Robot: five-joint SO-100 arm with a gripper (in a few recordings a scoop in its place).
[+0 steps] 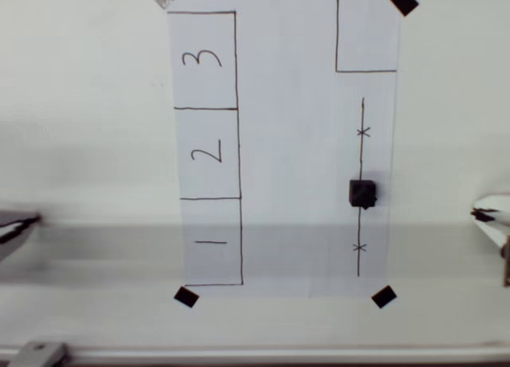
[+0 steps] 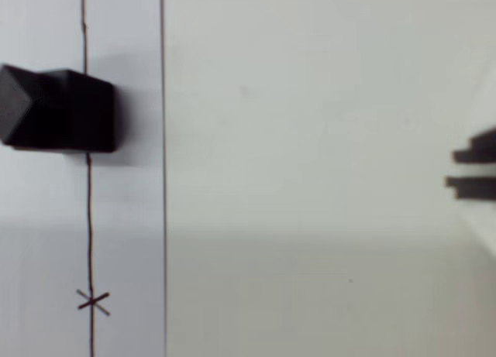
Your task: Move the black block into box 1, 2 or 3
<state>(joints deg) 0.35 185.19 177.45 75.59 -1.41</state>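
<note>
The black block (image 1: 362, 193) is a small matte cube standing on a drawn vertical line on the right part of the white paper; the wrist view has the block (image 2: 58, 109) at the left. Box 3 (image 1: 203, 60) is the top rectangle of a column on the paper's left, with box 2 (image 1: 207, 152) and box 1 (image 1: 211, 241) below it. My gripper (image 1: 480, 215) sits at the right edge, off the paper and well right of the block. In the wrist view my gripper (image 2: 457, 171) has its dark fingertips close together, holding nothing.
An unnumbered outlined rectangle (image 1: 366, 33) fills the paper's top right corner. Black tape squares (image 1: 383, 296) hold the paper's corners. Two small crosses (image 1: 363, 131) mark the line. A metal rail (image 1: 239, 355) runs along the bottom edge.
</note>
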